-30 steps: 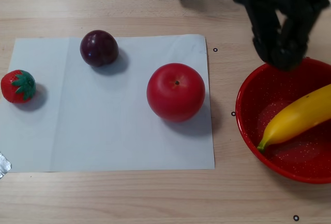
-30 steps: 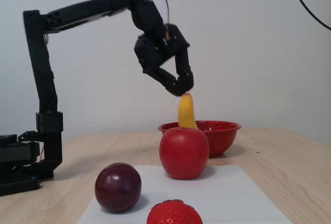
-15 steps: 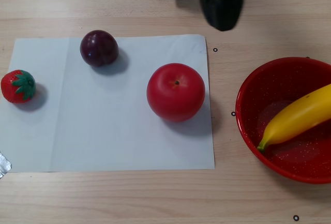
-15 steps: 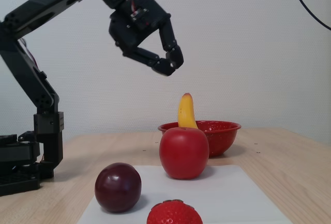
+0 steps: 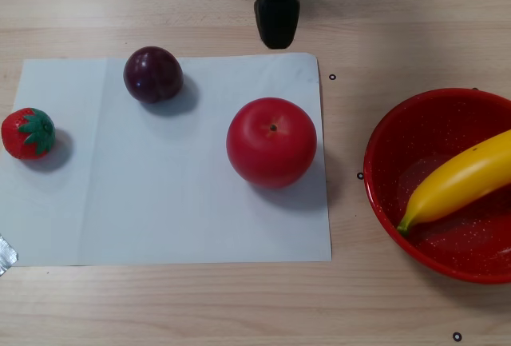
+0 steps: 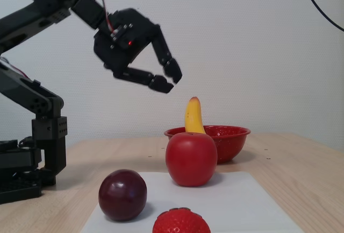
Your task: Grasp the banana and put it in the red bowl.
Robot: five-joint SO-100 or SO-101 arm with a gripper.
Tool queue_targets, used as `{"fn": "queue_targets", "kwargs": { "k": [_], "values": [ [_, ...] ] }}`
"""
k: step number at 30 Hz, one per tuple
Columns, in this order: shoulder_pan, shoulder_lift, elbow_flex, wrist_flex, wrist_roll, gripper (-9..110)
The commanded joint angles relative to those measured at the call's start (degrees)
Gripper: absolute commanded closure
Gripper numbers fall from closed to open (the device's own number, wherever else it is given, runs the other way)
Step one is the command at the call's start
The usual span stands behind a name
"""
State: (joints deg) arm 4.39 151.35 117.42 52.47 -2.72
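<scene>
The claw (image 6: 171,81) hangs empty in the air with its two fingers slightly parted, gripping nothing. In the fixed view it has drawn back to the left and sits a little lower than half a second ago, now well apart from the red bowl (image 6: 232,134). In the other view only its dark tip (image 5: 276,20) shows near the top edge, farther left than before. Below it a white paper sheet (image 5: 176,202) lies on the wooden worktop (image 5: 239,306), carrying a dark plum (image 5: 152,74), a red apple (image 5: 271,141) and a toy strawberry (image 5: 28,133) at its left edge. The banana (image 5: 459,180) rests inside the red bowl (image 5: 391,154), green stem down on the speckled floor, its other end leaning on the rim. Fruit, paper and bowl have not moved.
</scene>
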Motion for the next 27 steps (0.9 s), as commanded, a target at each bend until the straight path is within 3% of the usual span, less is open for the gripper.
{"fn": "queue_targets", "kwargs": {
  "k": [1, 27],
  "values": [
    [-1.41, 5.19, -0.09, -4.57, -1.05, 101],
    [-2.81, 33.84, 49.75, -35.86, -0.53, 101]
  ]
}}
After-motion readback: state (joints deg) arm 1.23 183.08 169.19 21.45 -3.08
